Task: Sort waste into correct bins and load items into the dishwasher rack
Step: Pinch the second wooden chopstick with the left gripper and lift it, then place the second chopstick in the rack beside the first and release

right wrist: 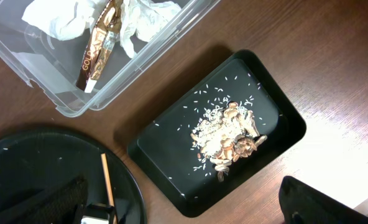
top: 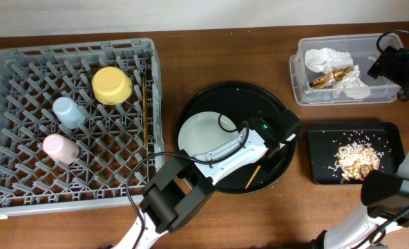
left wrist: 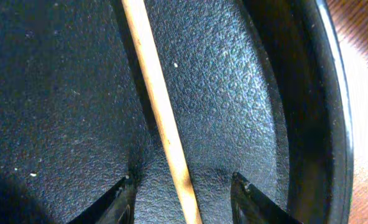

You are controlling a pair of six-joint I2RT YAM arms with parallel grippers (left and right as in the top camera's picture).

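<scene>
Within clear plastic rectangular tub, shiny gold-brown wrapper reads "GOLD". Thin wooden chopstick lies on round black tray; left gripper open, straddling it, untouched.

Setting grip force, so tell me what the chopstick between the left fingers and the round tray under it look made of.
Chopstick: likely wood or bamboo, pale tan, matte, faintly streaked lengthwise.
Round tray: probably moulded plastic, black, pebbled surface with a slight sheen and a smooth raised rim; could be coated metal.
</scene>
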